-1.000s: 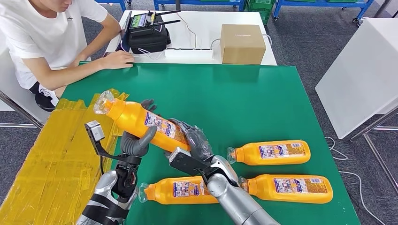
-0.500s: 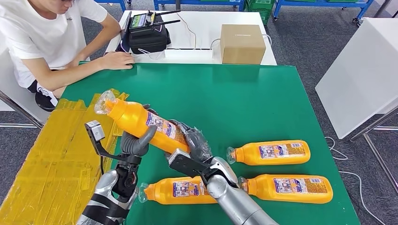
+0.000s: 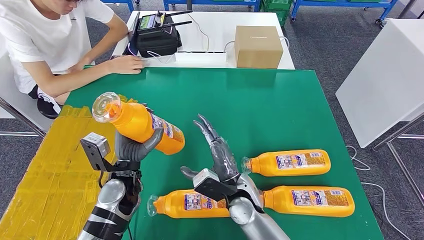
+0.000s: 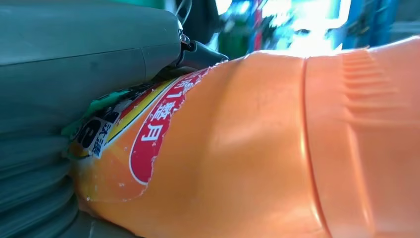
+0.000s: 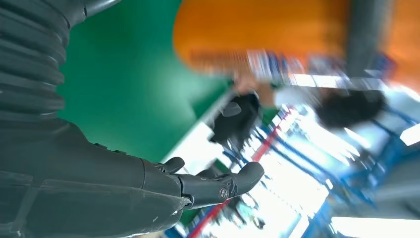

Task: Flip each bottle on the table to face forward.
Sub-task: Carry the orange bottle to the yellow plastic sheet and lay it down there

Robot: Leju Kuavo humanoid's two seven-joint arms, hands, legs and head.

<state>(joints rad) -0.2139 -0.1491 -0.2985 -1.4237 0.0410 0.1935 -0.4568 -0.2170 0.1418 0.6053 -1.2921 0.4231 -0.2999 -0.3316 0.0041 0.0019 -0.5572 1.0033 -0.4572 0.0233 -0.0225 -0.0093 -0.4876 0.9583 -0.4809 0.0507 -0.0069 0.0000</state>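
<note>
Right hand (image 3: 220,157) has just released, fingers spread, leaving the left hand (image 3: 131,148) alone gripping the raised bottle (image 3: 137,122) mid-flip, 3 others lying on the green table (image 3: 270,105).

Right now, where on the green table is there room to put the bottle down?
The far half of the green table, toward the cardboard box, is bare. The near right is crowded: three lying bottles beside the right hand.
</note>
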